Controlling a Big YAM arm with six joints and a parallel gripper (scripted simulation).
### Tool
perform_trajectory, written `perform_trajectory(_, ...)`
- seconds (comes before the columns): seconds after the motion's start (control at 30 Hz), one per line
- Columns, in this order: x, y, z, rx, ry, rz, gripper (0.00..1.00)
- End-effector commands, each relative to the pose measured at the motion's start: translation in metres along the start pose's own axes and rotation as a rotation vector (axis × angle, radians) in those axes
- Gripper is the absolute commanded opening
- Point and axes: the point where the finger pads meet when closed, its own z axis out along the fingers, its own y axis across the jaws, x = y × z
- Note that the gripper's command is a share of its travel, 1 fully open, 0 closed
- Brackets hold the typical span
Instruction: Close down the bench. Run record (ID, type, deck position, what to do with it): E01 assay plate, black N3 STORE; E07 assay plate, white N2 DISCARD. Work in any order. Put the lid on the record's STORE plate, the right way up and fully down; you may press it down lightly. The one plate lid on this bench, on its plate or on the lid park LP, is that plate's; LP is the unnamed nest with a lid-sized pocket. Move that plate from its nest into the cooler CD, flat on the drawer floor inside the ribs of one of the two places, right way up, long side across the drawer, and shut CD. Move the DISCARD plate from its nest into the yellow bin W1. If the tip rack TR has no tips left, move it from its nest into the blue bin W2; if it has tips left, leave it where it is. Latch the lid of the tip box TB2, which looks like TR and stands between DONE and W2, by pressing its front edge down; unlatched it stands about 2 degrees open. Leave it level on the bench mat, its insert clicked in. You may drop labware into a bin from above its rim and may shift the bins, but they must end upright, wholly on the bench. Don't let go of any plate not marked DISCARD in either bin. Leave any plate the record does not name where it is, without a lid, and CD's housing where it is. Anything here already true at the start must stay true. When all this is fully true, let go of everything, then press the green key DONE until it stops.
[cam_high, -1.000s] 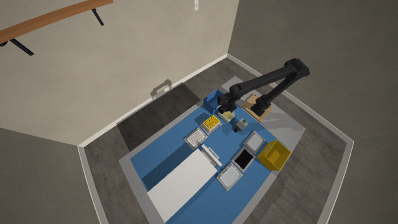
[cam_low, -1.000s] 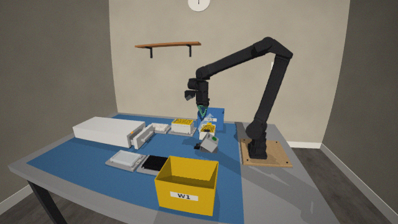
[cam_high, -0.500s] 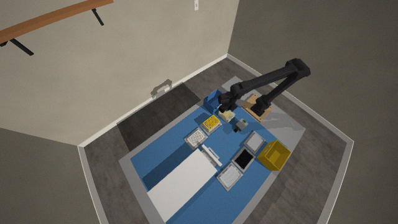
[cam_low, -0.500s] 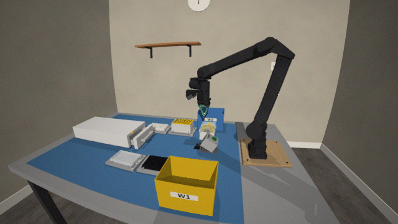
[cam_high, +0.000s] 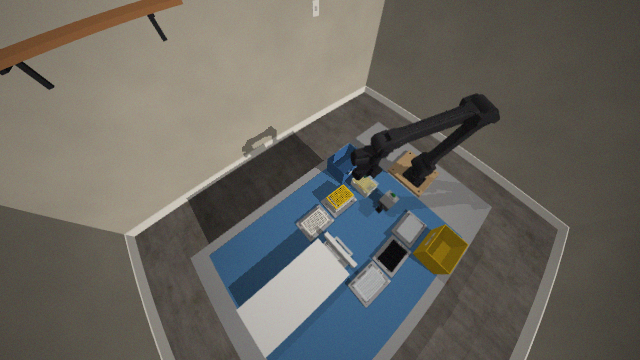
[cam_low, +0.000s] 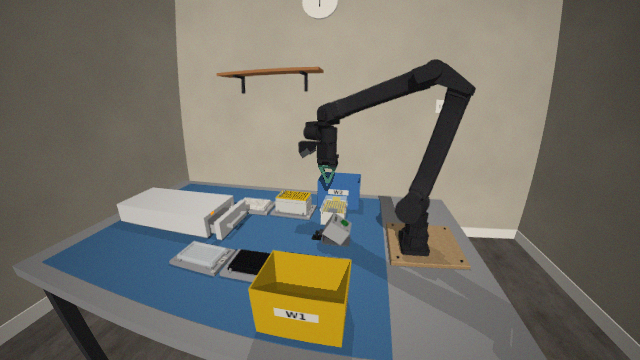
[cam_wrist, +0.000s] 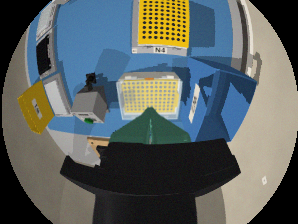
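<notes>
Arm (cam_low: 395, 90): matte black throughout, built of long boxy links with rounded, bulbous joint housings at shoulder, elbow and wrist. Base column (cam_low: 415, 235): black, stepped, blocky. Wrist block (cam_low: 320, 137): black, with a small dark grey module on its left side. Gripper (cam_low: 327, 176): slim green fingers that formed a narrow V-shaped outline. No cables, screws or markings could be made out.
</notes>
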Motion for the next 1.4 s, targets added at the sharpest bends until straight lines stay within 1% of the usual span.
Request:
perform_trajectory(0.0,-0.011,-0.007,-0.029,0.031,-0.049,-0.016,0.00)
perform_trajectory(0.03,-0.010,-0.007,-0.031,0.030,-0.048,-0.015,0.00)
perform_trajectory(0.07,-0.014,-0.009,-0.038,0.037,-0.060,-0.015,0.00)
perform_trajectory(0.23,-0.014,-0.009,-0.047,0.035,-0.056,-0.014,0.00)
perform_trajectory(0.3,-0.009,-0.007,-0.045,0.028,-0.043,-0.013,0.00)
perform_trajectory(0.37,-0.013,-0.009,-0.054,0.034,-0.054,-0.013,0.00)
perform_trajectory(0.43,-0.013,-0.009,-0.054,0.034,-0.054,-0.013,0.00)
perform_trajectory(0.47,0.000,-0.002,-0.038,0.011,-0.014,-0.012,0.00)
perform_trajectory(0.5,-0.010,-0.008,-0.057,0.032,-0.051,-0.012,0.00)
perform_trajectory(0.53,-0.012,-0.009,-0.062,0.037,-0.059,-0.012,0.00)
perform_trajectory(0.67,-0.012,-0.009,-0.071,0.038,-0.061,-0.011,0.00)
perform_trajectory(0.77,-0.013,-0.010,-0.069,0.027,-0.042,-0.010,0.00)
perform_trajectory(0.8,0.001,-0.002,-0.049,0.001,0.003,-0.010,0.00)
perform_trajectory(0.83,0.004,-0.001,-0.045,-0.004,0.011,-0.010,0.00)
perform_trajectory(0.87,0.002,-0.002,-0.047,-0.002,0.008,-0.010,0.00)
perform_trajectory(0.9,-0.008,-0.004,-0.059,0.019,-0.033,-0.006,0.00)
perform_trajectory(1.37,-0.008,-0.004,-0.059,0.019,-0.033,-0.006,0.00)
